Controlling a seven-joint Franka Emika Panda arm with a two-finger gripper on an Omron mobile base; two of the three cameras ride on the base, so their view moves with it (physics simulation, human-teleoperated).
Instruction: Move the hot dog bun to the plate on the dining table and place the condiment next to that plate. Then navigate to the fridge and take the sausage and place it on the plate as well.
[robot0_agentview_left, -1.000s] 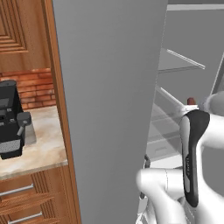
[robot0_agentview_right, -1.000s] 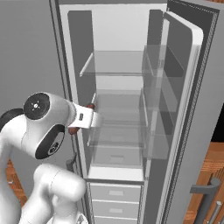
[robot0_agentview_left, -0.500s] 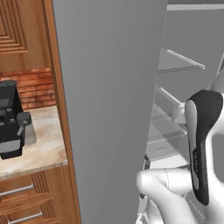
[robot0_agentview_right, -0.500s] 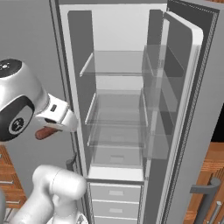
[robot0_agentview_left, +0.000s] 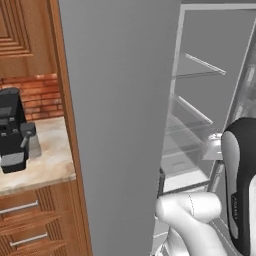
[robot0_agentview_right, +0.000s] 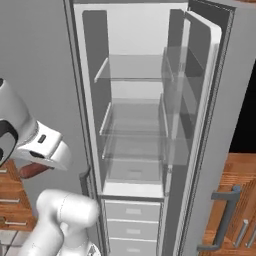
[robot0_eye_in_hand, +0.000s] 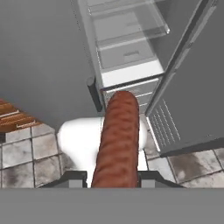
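Note:
The sausage (robot0_eye_in_hand: 118, 140), a slim reddish-brown rod, runs lengthwise between my gripper (robot0_eye_in_hand: 111, 178) fingertips, which are shut on it. In the right base view its end (robot0_agentview_right: 31, 170) pokes out under my white hand, left of the fridge (robot0_agentview_right: 75, 90). The fridge stands open with pale glass shelves (robot0_agentview_right: 132, 127) inside and its right door (robot0_agentview_right: 212, 115) swung out. In the hand view the fridge's lower drawers (robot0_eye_in_hand: 131, 89) lie ahead, below the sausage tip. The hot dog bun, plate, condiment and dining table are out of view.
A black coffee machine (robot0_agentview_left: 12, 130) stands on the marbled counter (robot0_agentview_left: 47, 167) above wooden drawers (robot0_agentview_left: 30, 220), left of the fridge's closed grey door (robot0_agentview_left: 120, 125). A wooden cabinet with thin silver handles (robot0_agentview_right: 225, 217) is at the right. Tiled floor (robot0_eye_in_hand: 26, 153) lies below.
My arm has drawn back from the fridge shelves, leftward and lower in the right base view, carrying the sausage out with it. The fridge stays open.

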